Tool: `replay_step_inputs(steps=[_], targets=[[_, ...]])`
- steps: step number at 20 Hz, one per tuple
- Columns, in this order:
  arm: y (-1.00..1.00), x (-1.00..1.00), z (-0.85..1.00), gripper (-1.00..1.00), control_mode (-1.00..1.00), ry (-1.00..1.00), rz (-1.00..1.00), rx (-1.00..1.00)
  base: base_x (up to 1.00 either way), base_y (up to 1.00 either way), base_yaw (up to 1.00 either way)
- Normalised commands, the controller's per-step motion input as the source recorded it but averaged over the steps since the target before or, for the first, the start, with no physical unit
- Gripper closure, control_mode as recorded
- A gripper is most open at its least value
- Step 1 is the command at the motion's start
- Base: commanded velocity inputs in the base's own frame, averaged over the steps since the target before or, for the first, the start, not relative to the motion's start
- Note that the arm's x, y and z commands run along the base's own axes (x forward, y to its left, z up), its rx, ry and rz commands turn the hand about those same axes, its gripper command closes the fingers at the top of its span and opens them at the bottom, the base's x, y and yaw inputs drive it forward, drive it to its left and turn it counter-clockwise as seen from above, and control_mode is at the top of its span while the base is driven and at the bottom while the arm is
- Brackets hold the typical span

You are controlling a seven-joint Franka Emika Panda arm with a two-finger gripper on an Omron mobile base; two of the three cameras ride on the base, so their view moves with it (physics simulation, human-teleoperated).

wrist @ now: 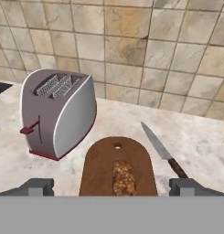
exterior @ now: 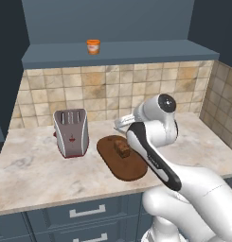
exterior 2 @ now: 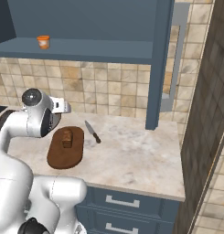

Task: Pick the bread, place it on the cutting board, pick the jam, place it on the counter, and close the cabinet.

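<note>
The bread (exterior: 121, 147) (exterior 2: 67, 137) (wrist: 124, 177), a small dark brown chunk, lies on the oval cutting board (exterior: 131, 169) (exterior 2: 62, 159) (wrist: 98, 165) on the beige counter (exterior: 37, 170) (exterior 2: 131, 151). The orange jam (exterior: 93, 46) (exterior 2: 43, 42) stands on the shelf inside the cabinet (exterior: 136, 51), whose door (exterior 2: 161, 59) stands open at the right. My gripper (wrist: 112, 186) hovers open well above the board, pointing forward toward the backsplash, with nothing between its fingertips (wrist: 38, 186).
A silver toaster (exterior: 71, 132) (wrist: 58, 114) stands left of the board. A knife (exterior 2: 92, 131) (wrist: 159, 148) lies just right of it. The tiled backsplash runs behind, a tiled side wall (exterior 2: 200, 114) closes the right, and drawers (exterior: 86, 212) sit below.
</note>
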Motion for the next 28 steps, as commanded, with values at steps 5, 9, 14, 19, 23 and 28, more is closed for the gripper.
replay_step_inputs(steps=[5,9,14,19,23,28], targets=[[0.00,-0.38,0.34,-1.00,-1.00,0.00,0.00,0.00,0.00,0.00,0.00],[0.04,-0.41,0.30,-1.00,-1.00,0.00,0.00,0.00,0.00,0.00,0.00],[0.01,-0.42,0.33,-1.00,-1.00,0.00,0.00,0.00,0.00,0.00,0.00],[0.02,-0.46,0.37,-1.00,-1.00,0.00,0.00,0.00,0.00,0.00,0.00],[0.10,-0.47,0.29,-1.00,-1.00,0.00,0.00,0.00,0.00,0.00,0.00],[0.11,-0.42,0.34,-1.00,-1.00,0.00,0.00,0.00,0.00,0.00,0.00]])
